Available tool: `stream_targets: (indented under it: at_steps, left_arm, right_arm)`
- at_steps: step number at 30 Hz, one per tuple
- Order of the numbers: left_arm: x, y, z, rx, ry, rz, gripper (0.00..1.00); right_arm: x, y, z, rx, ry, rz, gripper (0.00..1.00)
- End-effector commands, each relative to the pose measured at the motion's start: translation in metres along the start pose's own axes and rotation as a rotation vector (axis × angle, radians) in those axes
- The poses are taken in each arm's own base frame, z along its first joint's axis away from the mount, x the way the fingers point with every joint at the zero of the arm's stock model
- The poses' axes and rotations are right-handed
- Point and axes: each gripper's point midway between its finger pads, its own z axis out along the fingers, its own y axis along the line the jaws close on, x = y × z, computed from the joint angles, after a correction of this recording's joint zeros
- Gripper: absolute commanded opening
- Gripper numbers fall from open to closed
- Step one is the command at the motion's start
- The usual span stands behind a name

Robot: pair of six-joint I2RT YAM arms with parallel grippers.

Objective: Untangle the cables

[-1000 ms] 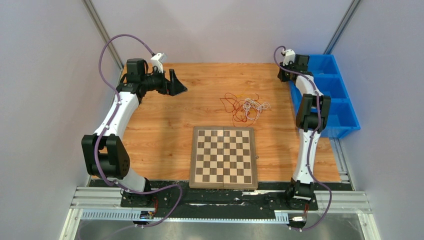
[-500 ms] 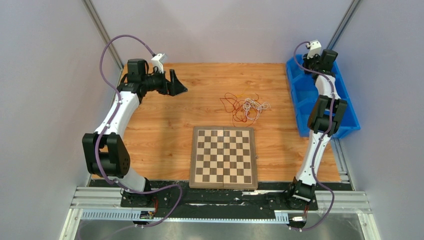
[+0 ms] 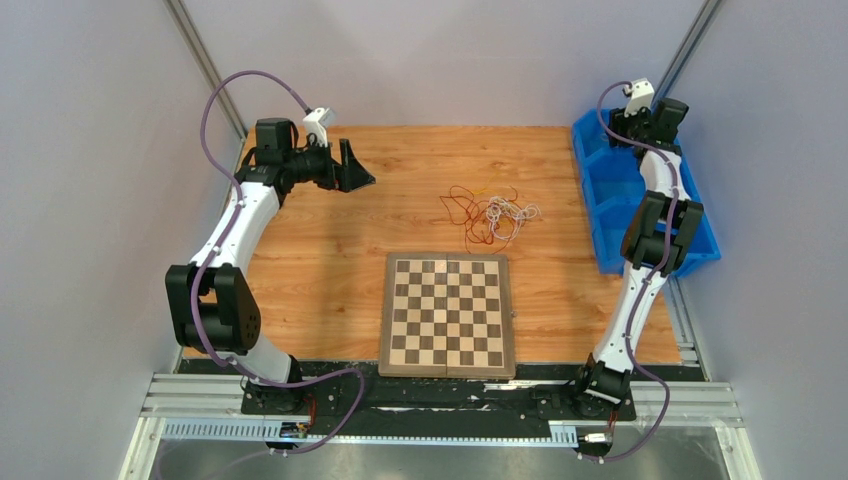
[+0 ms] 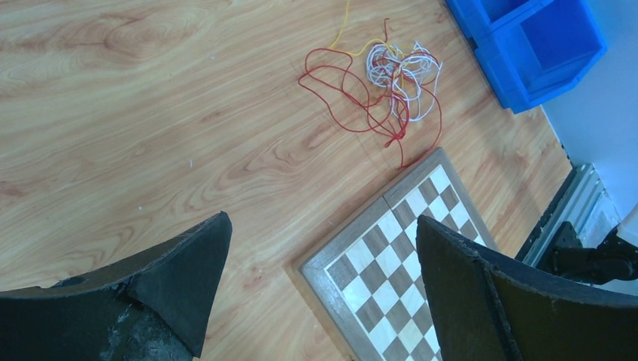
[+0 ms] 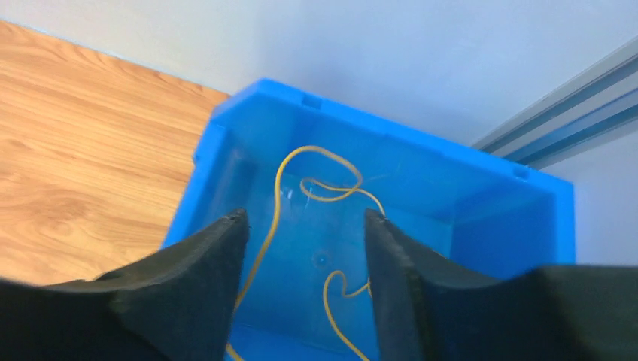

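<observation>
Now right gripper (image 5: 305,248) hangs released over the glossy blue bin (image 5: 481,195) at table's edge, yellow cable (image 5: 331,192) looped inside; left gripper (image 4: 320,263) gapes above smooth wood (image 4: 113,113).

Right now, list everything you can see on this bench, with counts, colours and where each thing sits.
table: one, wood-grain, under everything
cables: one loose tangle, red, white and some yellow, mid-table beyond the chessboard
yellow cable: one, yellow, lying in the blue bin
chessboard: one, brown and cream, near edge, centre
blue bin: one, blue, divided, far right
arms: two, white and black, purple cabling
left end effector: black, open, above far left
right end effector: black, open, above the bin
</observation>
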Motion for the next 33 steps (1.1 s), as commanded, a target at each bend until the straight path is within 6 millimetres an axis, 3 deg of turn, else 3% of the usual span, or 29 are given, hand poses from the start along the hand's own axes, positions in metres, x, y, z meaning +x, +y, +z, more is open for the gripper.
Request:
stream_targets:
  at_steps: [1,6,9,13,18,22,26,33]
  left_arm:
    - [-0.012,-0.007,-0.001,0.022,-0.029,0.023,1.00]
    - [-0.012,-0.009,-0.002,0.028,-0.031,0.025,1.00]
    - [-0.011,-0.010,-0.002,0.034,-0.031,0.031,1.00]
    - [-0.009,-0.014,-0.003,0.053,-0.025,0.035,1.00]
    - [-0.008,-0.014,-0.004,0.051,-0.025,0.038,1.00]
    - [-0.005,-0.015,-0.003,0.054,-0.017,0.038,1.00]
    - [-0.006,-0.015,-0.004,0.054,-0.015,0.045,1.00]
    - [-0.007,-0.015,-0.005,0.052,-0.013,0.048,1.00]
  right_arm:
    - [-0.091,-0.009,-0.044,0.003,-0.165,-0.040,0.67]
    - [-0.099,-0.011,-0.060,0.010,-0.170,-0.043,0.81]
    - [-0.100,-0.008,-0.068,-0.006,-0.166,-0.041,0.81]
    - [-0.093,0.011,-0.074,-0.089,-0.128,-0.011,0.75]
    - [-0.063,0.053,-0.070,-0.186,0.012,0.042,0.73]
    - [-0.032,0.095,-0.057,-0.237,0.143,-0.144,0.73]
    - [-0.005,0.107,-0.041,-0.231,0.251,-0.371,0.74]
    - [0.029,0.122,-0.028,-0.296,0.344,-0.578,0.72]
